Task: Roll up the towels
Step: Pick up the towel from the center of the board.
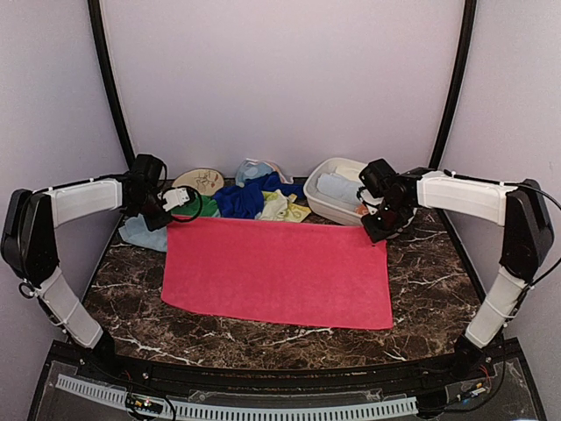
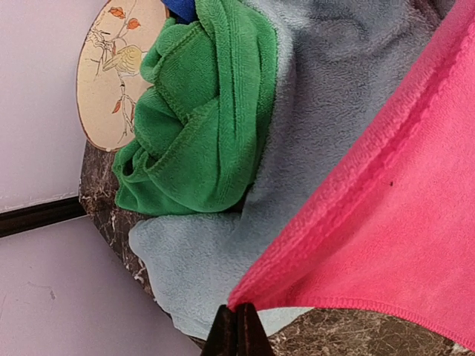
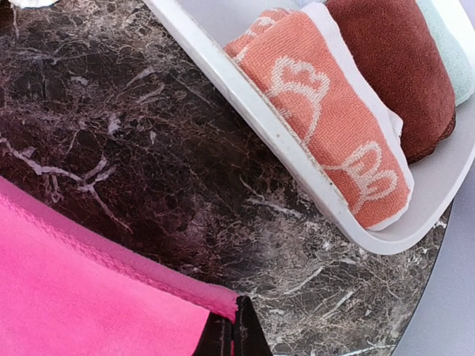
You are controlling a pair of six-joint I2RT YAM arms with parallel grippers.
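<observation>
We count one pink-red towel [image 1: 276,272] held up spread out, five crumpled towels [image 1: 245,197] heaped at 12 o'clock, four rolled towels [image 3: 326,126] in one white basin [image 1: 326,207] at 1 o'clock, and one round disc [image 1: 200,181] at 11 o'clock.

Pink-red towel [image 1: 279,272] held up spread out; other towels [image 1: 250,197] bunched behind

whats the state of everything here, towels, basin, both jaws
pink towel, held up off the table, spread out, not rolled
left arm, jaws shut on a far corner of the pink towel
right arm, jaws shut on the other far corner
green towel, crumpled
pale blue towel, loose, unrolled
royal blue towel, bunched
yellow towel, crumpled
basin, holding rolled towels
orange towel, rolled
brown towel, rolled
</observation>
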